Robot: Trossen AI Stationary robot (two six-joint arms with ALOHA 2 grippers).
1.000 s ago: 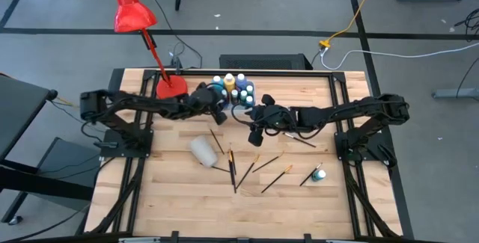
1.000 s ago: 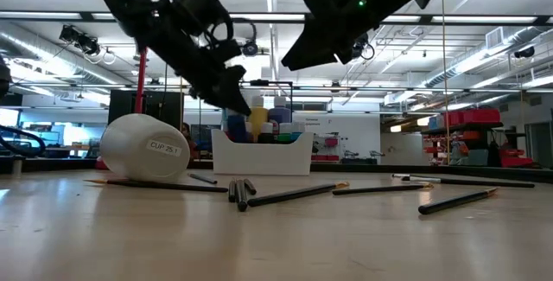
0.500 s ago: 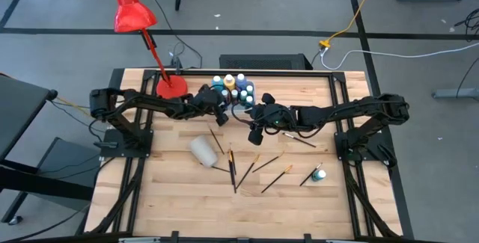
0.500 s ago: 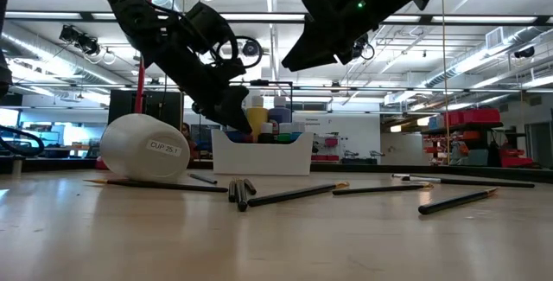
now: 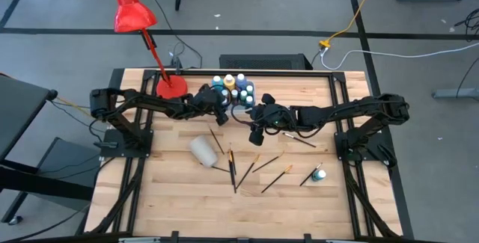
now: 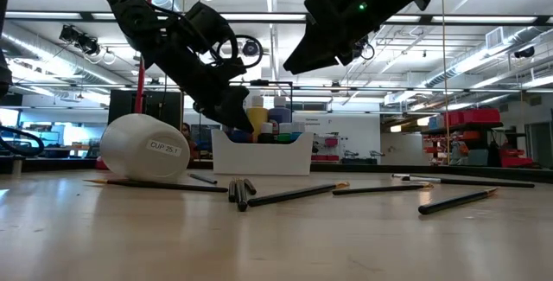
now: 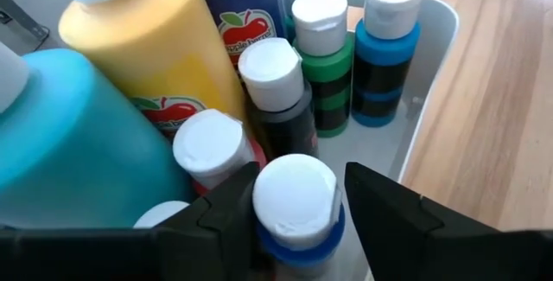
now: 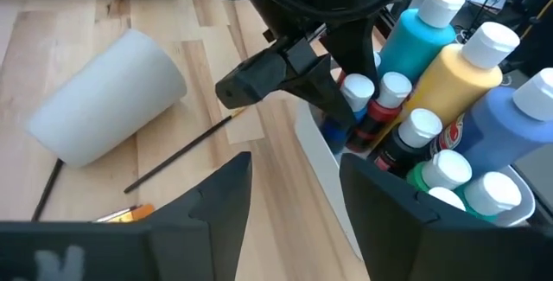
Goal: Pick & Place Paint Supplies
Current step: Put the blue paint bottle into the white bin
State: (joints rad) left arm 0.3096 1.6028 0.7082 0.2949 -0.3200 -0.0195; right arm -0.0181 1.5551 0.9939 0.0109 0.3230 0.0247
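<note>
Near lower centre of your high view, paintbrushes (image 5: pixel 245 170) lie scattered on the desk (image 5: pixel 172 198), beside a tipped white cup (image 5: pixel 203 152), your right gripper (image 5: pixel 255 133) hovers released above, farther up, your left gripper (image 7: pixel 294 207) straddles a small blue bottle (image 7: pixel 295 201) in the white bin (image 7: pixel 432 47), fingers spread apart.
</note>
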